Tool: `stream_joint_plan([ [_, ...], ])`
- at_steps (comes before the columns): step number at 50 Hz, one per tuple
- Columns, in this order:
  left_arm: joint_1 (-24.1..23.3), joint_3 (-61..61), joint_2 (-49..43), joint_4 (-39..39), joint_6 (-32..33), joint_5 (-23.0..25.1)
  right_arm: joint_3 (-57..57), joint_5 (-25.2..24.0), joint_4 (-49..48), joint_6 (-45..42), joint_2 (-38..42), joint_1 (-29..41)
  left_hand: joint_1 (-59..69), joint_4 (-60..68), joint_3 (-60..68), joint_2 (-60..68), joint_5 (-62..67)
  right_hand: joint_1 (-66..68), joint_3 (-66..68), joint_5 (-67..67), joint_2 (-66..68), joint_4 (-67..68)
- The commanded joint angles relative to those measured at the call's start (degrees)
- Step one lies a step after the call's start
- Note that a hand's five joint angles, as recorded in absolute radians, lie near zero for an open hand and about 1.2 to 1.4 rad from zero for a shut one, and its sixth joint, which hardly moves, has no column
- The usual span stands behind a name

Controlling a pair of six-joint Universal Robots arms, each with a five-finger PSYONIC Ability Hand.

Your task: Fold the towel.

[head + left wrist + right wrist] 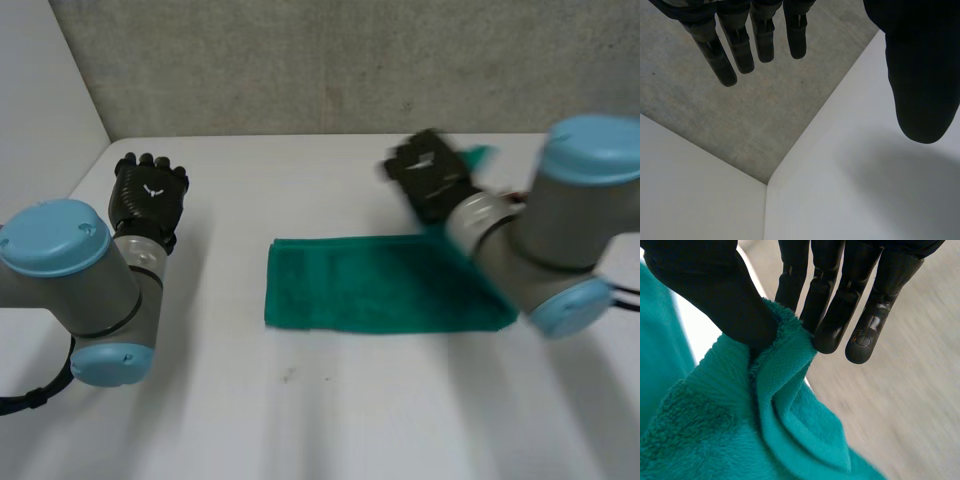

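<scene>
A green towel [370, 285] lies folded on the white table [300, 420] in the head view, its right part raised. My right hand [430, 175] is above the towel's far right corner and holds that corner up off the table. The right wrist view has the thumb [715, 295] and fingers [832, 315] pinching a bunched fold of the towel [755, 430]. My left hand [148, 195] is held above the table's left side, well apart from the towel. Its fingers [740, 45] are straight and its thumb [922, 75] stands apart, with nothing between them.
A grey wall [320, 60] runs behind the table. A white side panel [40, 90] closes off the left. The left wrist view looks at the corner where the wall [740, 120] meets the table [840, 200].
</scene>
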Motion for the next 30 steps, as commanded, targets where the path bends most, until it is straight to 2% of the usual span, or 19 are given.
stream_joint_plan([
  [1, -0.8, -0.2, 0.8, -0.1, -0.9, 0.0, -1.8, -7.5, -4.5, -0.8, 8.9, 10.8, -1.0, -0.4, -0.8, -0.4, 0.3, 24.5, 12.1, 13.8, 13.0, 11.7],
  [4, -1.1, -0.2, 0.7, -0.1, -0.9, 0.0, -3.0, -7.0, -4.2, -1.1, 11.1, 11.9, -1.2, -0.6, -1.0, -0.6, 0.2, 24.5, 12.1, 13.8, 13.0, 11.7],
  [5, -1.5, -0.2, 0.8, -0.1, -0.9, 0.0, -3.4, -6.3, -4.0, -1.5, 12.1, 12.2, -1.5, -0.9, -1.3, -0.9, -0.2, 18.9, 6.5, 8.2, 7.4, 6.1],
  [6, -1.6, -0.2, 0.8, 0.0, -1.0, 0.0, -4.1, -4.8, -3.2, -2.0, 13.5, 12.3, -1.5, -0.9, -1.3, -0.9, -0.2, -1.8, -14.2, -12.5, -13.3, -14.6],
  [7, -1.6, -0.2, 0.8, 0.0, -1.0, 0.0, -4.1, -4.8, -3.2, -2.0, 13.6, 12.3, -1.5, -0.9, -1.3, -0.9, -0.2, -2.0, -14.4, -12.7, -13.5, -14.8],
  [8, -2.1, -0.2, 0.7, -0.1, -0.9, 0.1, -4.9, 0.6, -1.9, -2.6, 14.1, 12.2, -1.5, -0.9, -1.3, -0.9, -0.2, -42.8, -55.2, -53.6, -54.3, -55.6],
  [12, -3.0, -0.1, 0.6, 0.1, -0.9, 0.2, -4.7, 3.5, -1.4, -1.6, 13.4, 11.6, -1.5, -0.9, -1.3, -0.9, -0.2, -45.5, -57.9, -56.2, -57.0, -58.3],
  [14, -3.3, 0.1, 0.5, 0.1, -0.9, 0.2, -3.0, 6.0, -1.3, 1.7, 10.0, 11.3, -1.5, -0.9, -1.3, -0.9, -0.2, -45.5, -57.9, -56.2, -57.0, -58.3],
  [18, -4.5, 0.7, 0.3, 0.1, -0.9, 0.2, 0.4, 6.6, -0.5, 7.3, 5.5, 8.9, -1.5, -0.9, -1.3, -0.9, -0.2, -45.5, -57.9, -56.2, -57.0, -58.3],
  [20, -5.4, 0.9, 0.2, 0.2, -0.9, 0.2, 5.1, 6.6, 0.9, 11.7, 2.0, 4.5, -1.5, -0.9, -1.3, -0.9, -0.2, -45.5, -57.9, -56.2, -57.0, -58.3],
  [27, -6.6, 0.9, -0.1, 0.1, -0.9, 0.2, 13.9, 6.5, 2.1, 13.2, -0.6, -1.4, -1.5, -0.9, -1.3, -0.9, -0.2, -45.5, -57.9, -56.2, -57.0, -58.3],
  [28, -6.7, 0.9, -0.2, 0.2, -0.9, 0.2, 17.7, 6.0, 2.0, 13.0, -0.7, -5.7, -1.5, -0.9, -1.3, -0.9, -0.2, -39.6, -52.0, -50.4, -51.2, -52.5],
  [30, -6.7, 0.9, -0.2, 0.2, -0.9, 0.1, 18.9, 5.8, 2.0, 12.9, -0.4, -7.7, -1.5, -0.9, -1.3, -0.9, -0.2, -32.8, -45.2, -43.6, -44.4, -45.7],
])
